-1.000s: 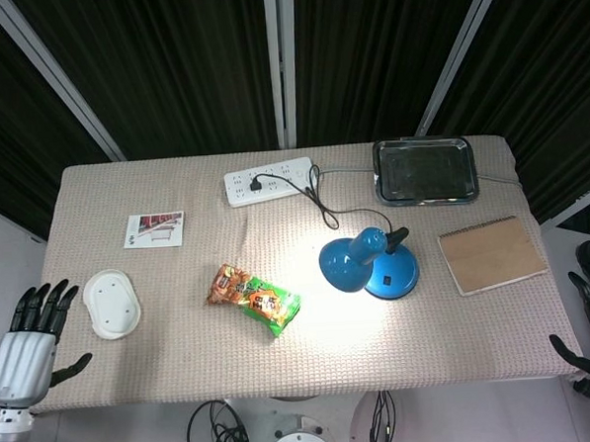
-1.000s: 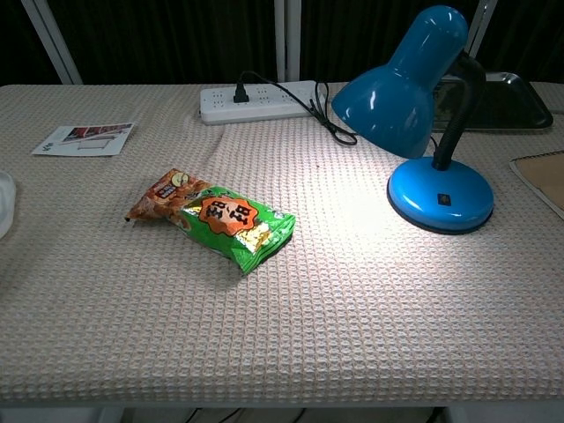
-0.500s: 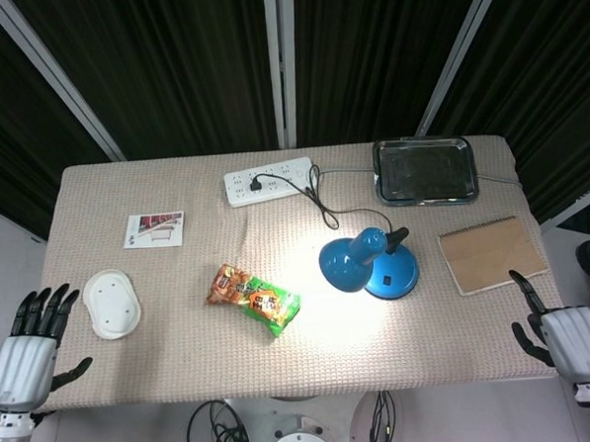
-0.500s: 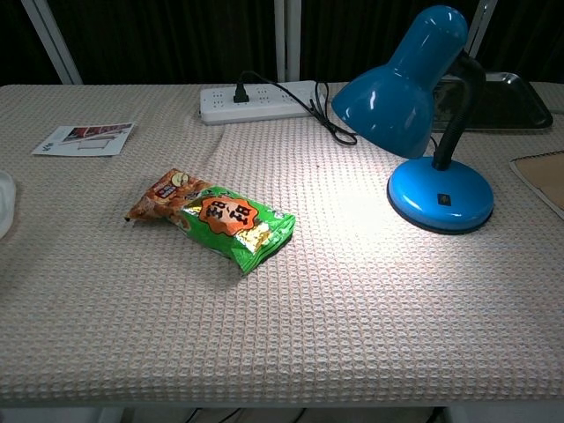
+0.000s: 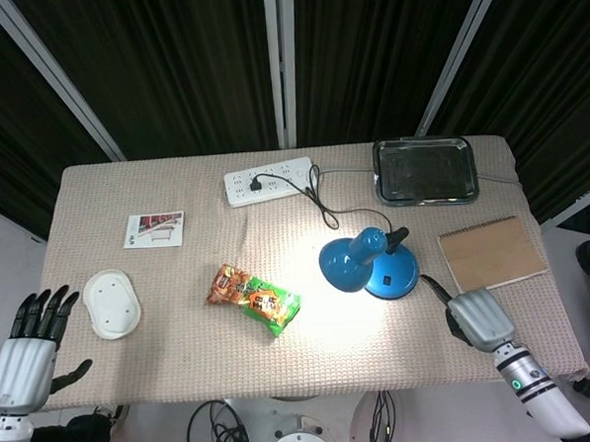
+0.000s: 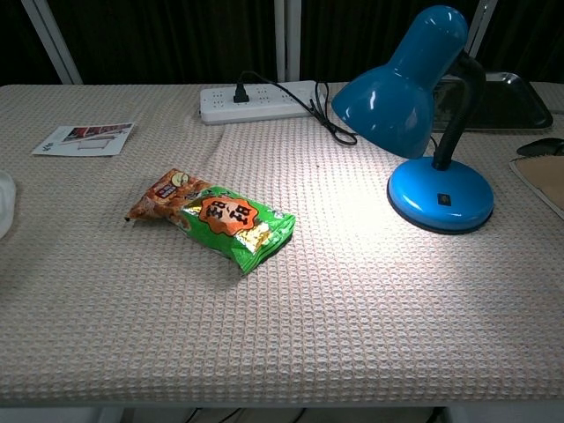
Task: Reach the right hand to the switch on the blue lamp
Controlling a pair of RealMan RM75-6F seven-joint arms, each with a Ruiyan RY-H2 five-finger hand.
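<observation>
Switch [image 6: 443,199] sits on the blue lamp [image 5: 369,264] base, centre-right in the head view, so the right hand [image 5: 475,319] hovers just lower right, empty, one finger seemingly extended toward it, while the left hand [image 5: 25,349] hangs spread at lower left

Silver-grey boxy left hand [image 5: 25,349] with slim black fingers [image 5: 44,304]. Matching silver-grey right hand [image 5: 478,318], black-fingered too, on a pale wrist carrying a small green light.

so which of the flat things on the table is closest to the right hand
The brown notebook: it lies just beyond the right hand, at the table's right side. The metal tray sits at the far edge, and the card and white dish lie far left.
</observation>
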